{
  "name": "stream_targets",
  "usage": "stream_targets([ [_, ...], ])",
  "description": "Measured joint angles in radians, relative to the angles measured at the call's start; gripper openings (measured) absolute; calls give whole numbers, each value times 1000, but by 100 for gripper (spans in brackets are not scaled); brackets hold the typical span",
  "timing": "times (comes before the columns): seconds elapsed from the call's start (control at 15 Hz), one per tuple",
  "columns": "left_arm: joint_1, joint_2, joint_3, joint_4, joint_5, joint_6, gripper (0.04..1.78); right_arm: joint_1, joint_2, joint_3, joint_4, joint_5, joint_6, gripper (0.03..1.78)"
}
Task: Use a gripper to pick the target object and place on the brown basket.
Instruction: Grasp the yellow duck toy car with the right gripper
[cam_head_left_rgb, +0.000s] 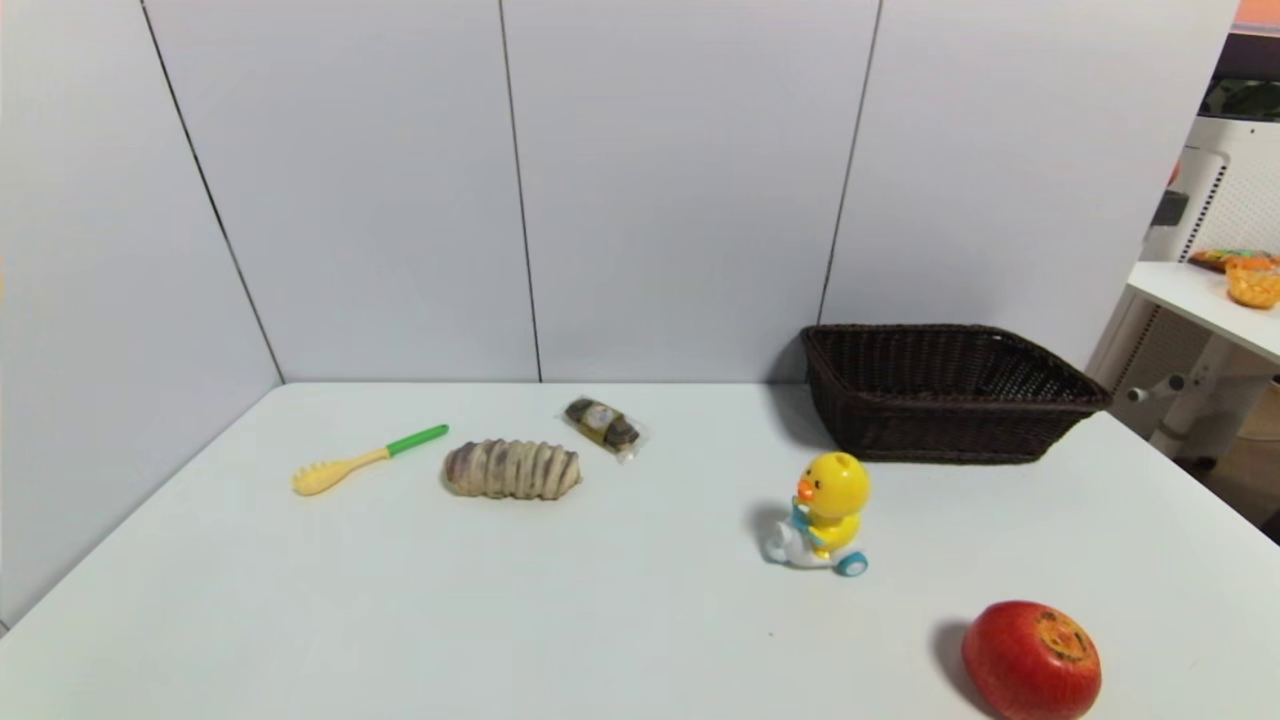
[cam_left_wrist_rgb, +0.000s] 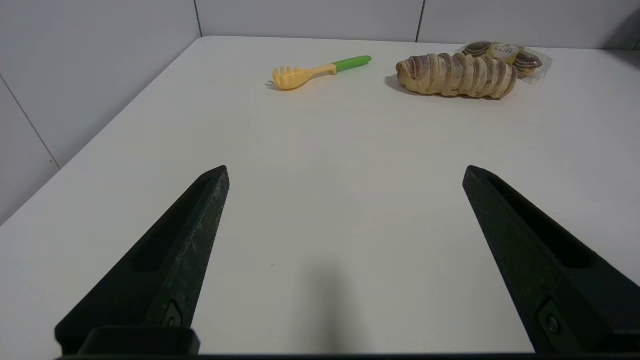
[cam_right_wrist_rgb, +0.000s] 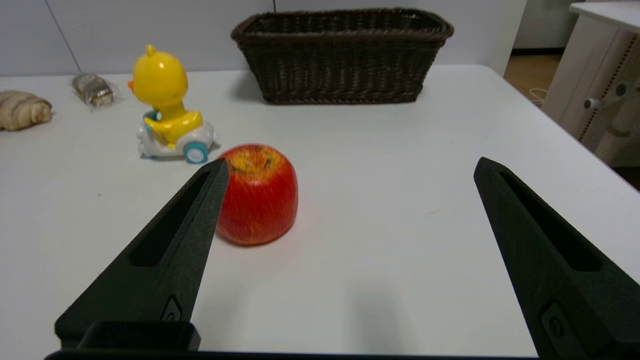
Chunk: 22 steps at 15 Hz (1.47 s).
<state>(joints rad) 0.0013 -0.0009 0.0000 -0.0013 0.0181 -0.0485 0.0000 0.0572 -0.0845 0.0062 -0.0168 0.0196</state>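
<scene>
White table (cam_head_left_rgb: 620, 620) and grey panel walls surround me. Nothing is done yet: the duck (cam_head_left_rgb: 825, 515) stands untouched just in front of the basket (cam_head_left_rgb: 945, 392), which sits at the far right. My right gripper (cam_right_wrist_rgb: 350, 172) hangs wide open and empty near the apple (cam_right_wrist_rgb: 257, 192); my left gripper (cam_left_wrist_rgb: 345, 172), equally spread, idles nearer the left edge.

Black tapered tool (cam_left_wrist_rgb: 345, 172) fingers, slotted, screwed

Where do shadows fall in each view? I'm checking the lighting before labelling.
Head view: the duck and apple cast soft shadows to their left. Left wrist view: a faint shadow lies below the left gripper. Right wrist view: likewise below the right gripper.
</scene>
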Motion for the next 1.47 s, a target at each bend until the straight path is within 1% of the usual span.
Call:
stream_targets([
  [0.13, 0, 0, 0, 0, 0, 0, 169, 4, 71, -79, 5, -2, 1, 169],
  [0.33, 0, 0, 0, 0, 0, 0, 169, 26, 245, -270, 8, -9, 0, 169],
  [0.53, 0, 0, 0, 0, 0, 0, 169, 62, 470, -499, 13, -6, -7, 169],
  [0.8, 0, 0, 0, 0, 0, 0, 169, 129, 773, -817, 51, 0, -8, 169],
  [0.87, 0, 0, 0, 0, 0, 0, 169, 145, 851, -885, 57, 8, -10, 169],
  [0.93, 0, 0, 0, 0, 0, 0, 169, 157, 921, -940, 60, 29, -10, 169],
  [1.0, 0, 0, 0, 0, 0, 0, 169, 165, 987, -986, 61, 68, -14, 169],
  [1.07, 0, 0, 0, 0, 0, 0, 169, 171, 1047, -1024, 63, 126, -24, 169],
  [1.27, 0, 0, 0, 0, 0, 0, 169, 170, 1184, -1069, 70, 367, -101, 169],
  [1.47, 0, 0, 0, 0, 0, 0, 169, 149, 1273, -1069, 77, 631, -177, 169],
])
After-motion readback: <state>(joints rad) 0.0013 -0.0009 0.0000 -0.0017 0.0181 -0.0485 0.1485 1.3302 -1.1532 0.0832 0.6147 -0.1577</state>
